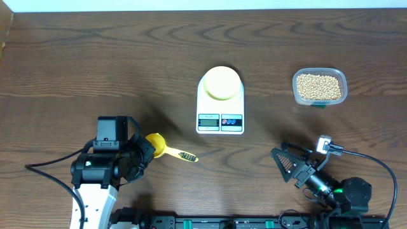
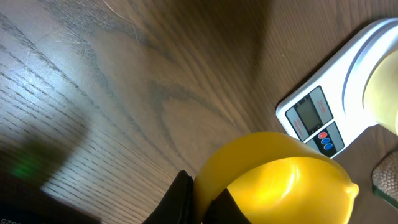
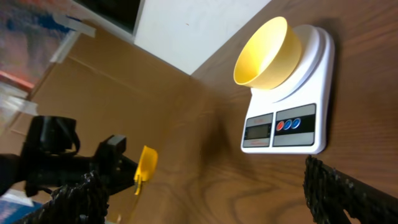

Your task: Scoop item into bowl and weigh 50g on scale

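While the left gripper [image 1: 147, 151] pinches the yellow scoop [image 1: 166, 149], the right gripper [image 1: 292, 159] gapes wide, empty. Both sit near the front edge of the table [image 1: 63, 63].

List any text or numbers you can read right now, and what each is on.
Nothing is legible.
On the scale, the display: no digits can be made out.
Small print by the display: too blurred to read.
On the scoop handle: dark marks, too small to read.
On the tub: a green tag, too small to read.
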{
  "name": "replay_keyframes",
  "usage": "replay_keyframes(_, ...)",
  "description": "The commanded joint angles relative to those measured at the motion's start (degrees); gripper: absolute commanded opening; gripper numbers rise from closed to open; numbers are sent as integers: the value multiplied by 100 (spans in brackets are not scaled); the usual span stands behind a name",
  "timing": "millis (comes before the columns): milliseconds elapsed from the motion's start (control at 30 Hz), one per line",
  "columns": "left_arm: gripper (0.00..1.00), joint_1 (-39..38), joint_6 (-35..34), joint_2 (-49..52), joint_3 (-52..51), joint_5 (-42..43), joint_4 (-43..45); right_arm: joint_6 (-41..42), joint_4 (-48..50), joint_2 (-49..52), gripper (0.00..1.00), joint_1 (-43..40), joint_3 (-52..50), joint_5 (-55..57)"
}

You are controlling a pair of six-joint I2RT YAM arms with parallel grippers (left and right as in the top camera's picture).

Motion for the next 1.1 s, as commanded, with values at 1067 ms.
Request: replay_keyframes(1067, 7, -811, -378, 479, -35, 564, 815, 1961, 4321, 6026, 88, 5372, 1462, 3348)
